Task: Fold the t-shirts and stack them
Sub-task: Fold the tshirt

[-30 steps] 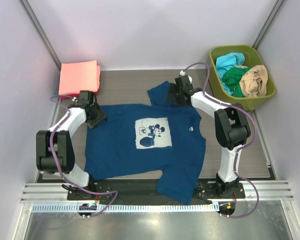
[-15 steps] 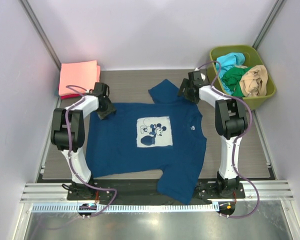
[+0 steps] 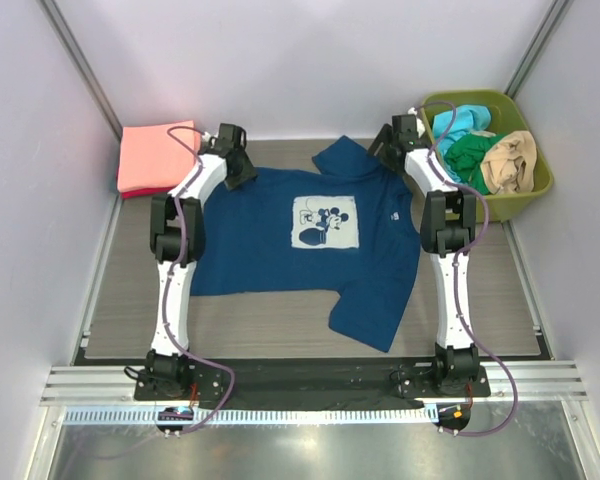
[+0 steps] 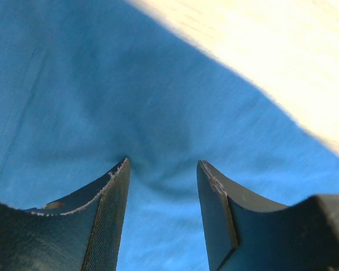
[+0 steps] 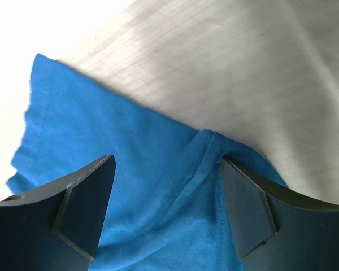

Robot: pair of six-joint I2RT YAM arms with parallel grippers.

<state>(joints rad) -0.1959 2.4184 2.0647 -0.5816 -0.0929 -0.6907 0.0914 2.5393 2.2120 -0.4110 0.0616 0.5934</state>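
The navy blue t-shirt (image 3: 280, 235) lies flat, mouse print up, toward the worktop's (image 3: 250, 325) far edge. The left gripper (image 3: 238, 168) and right gripper (image 3: 390, 142) sit on its far corners, apparently to square it up for folding. Both have their fingers parted and clamp nothing, the left over a small pucker of cloth. The green basket (image 3: 477, 97) in the far right corner holds cyan (image 3: 458, 122), green (image 3: 470, 155) and tan (image 3: 507, 160) tees. A folded salmon-pink tee (image 3: 155, 155) waits in the far left corner.
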